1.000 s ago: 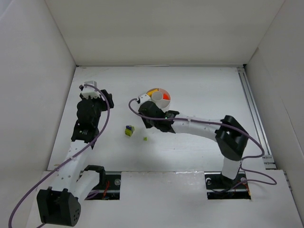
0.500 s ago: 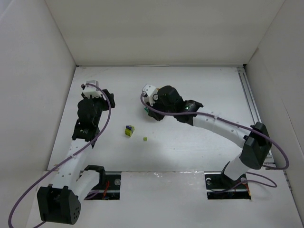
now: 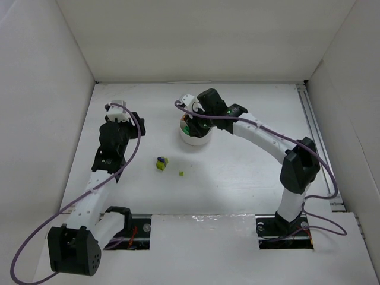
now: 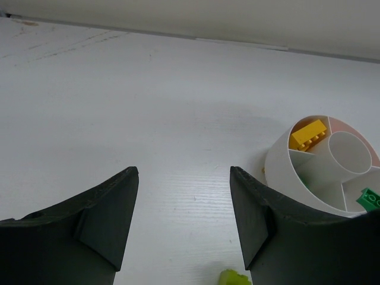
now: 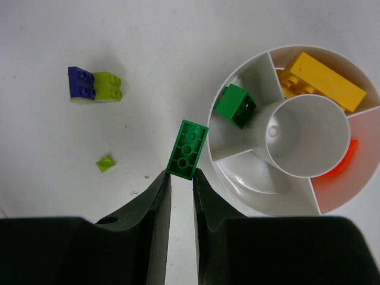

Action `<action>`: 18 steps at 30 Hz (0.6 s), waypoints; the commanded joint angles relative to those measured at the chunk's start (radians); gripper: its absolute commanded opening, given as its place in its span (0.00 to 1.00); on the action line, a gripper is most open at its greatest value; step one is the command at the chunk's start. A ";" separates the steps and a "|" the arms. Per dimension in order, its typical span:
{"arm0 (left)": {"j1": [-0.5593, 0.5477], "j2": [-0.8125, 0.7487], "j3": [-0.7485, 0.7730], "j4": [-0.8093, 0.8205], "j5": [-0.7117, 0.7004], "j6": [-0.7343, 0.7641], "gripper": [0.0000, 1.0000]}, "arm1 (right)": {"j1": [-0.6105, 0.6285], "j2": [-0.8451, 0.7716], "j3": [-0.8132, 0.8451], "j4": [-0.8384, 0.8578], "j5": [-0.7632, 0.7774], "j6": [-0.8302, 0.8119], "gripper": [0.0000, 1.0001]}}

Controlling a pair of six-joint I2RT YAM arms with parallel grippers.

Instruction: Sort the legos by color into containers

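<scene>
**A:** So, what has the right gripper (image 5: pixel 181 178) got?

**B:** A green brick (image 5: pixel 187 148). The jaws pinch it by one end, and its hollow underside faces the wrist camera.

**A:** Where is it?

**B:** Held up off the desk (image 3: pixel 249 172), right at the rim of the dish (image 5: pixel 255 181). From the wrist, its free end just overlaps the rim on the side toward the loose pieces. I can't tell whether it hangs over a wedge or just outside it.

**A:** And the dish?

**B:** It stands near the middle of the desk's far edge, with its wedges set round a central well (image 5: pixel 306 133). One wedge holds a second green brick (image 5: pixel 236 105). The next holds a yellow brick (image 5: pixel 323 80), and the one after that an orange-red piece (image 5: pixel 344 161).

**A:** What lies outside it?

**B:** A clump (image 5: pixel 94 85), purple joined to lime, lies a little left of the desk's middle. A lime bit (image 5: pixel 105 162) lies near it, to its right and slightly closer to the near edge, not touching it. Both are apart from the dish.

**A:** And the left gripper (image 4: pixel 184 178)?

**B:** Its jaws are spread, with bare desk and part of a lime piece showing between them. It sits toward the far-left corner, well apart from the dish, which shows at the right of its wrist view.
</scene>
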 commanded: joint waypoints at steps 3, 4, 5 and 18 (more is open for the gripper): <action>0.005 0.041 0.061 -0.008 0.023 -0.019 0.61 | 0.006 0.055 0.089 -0.043 -0.022 -0.025 0.00; 0.005 0.042 0.061 -0.024 0.023 -0.030 0.61 | -0.003 0.055 0.089 -0.043 -0.022 -0.025 0.00; 0.005 0.042 0.071 -0.033 0.023 -0.030 0.61 | -0.003 0.069 0.101 -0.043 -0.022 -0.025 0.00; 0.005 0.060 0.071 -0.033 0.034 -0.039 0.63 | -0.031 0.138 0.166 -0.045 0.016 0.018 0.13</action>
